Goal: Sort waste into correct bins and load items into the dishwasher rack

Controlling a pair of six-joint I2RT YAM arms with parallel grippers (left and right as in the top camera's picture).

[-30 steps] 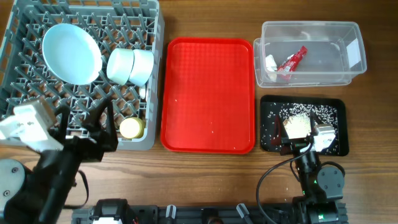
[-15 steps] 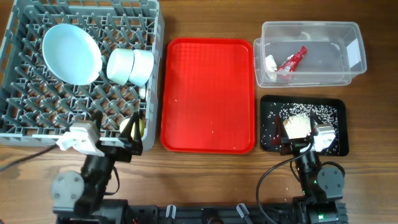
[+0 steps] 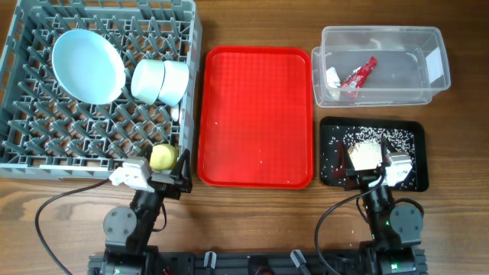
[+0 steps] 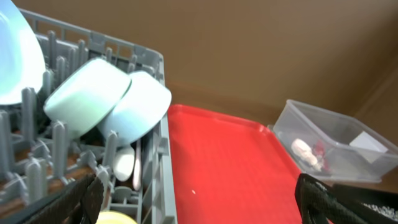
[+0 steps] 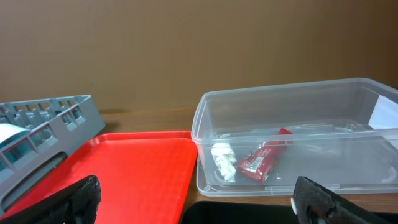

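Wooden table (image 3: 252, 206), brown wall behind. Nearest, left hand (image 4: 199, 185) and right hand (image 5: 196, 186), fingers spread, nothing between them. Shallow black rectangular tray (image 3: 328, 126): brownish-white food scraps (image 3: 367, 139). Large grey pegged plastic rack (image 3: 99, 122): small yellow cup (image 3: 163, 157) at near right corner, pale green bowl (image 3: 149, 79), pale blue bowl (image 3: 174, 82), pale blue round plate (image 3: 88, 65). Bare red serving tray (image 3: 256, 114) lies between. Farthest, clear rectangular plastic tub (image 3: 380, 30): slim red wrapper (image 3: 359, 74), crumpled white napkin (image 3: 333, 76). A second ago the left arm stood over the rack's near left corner; it is now at the rack's near right corner.
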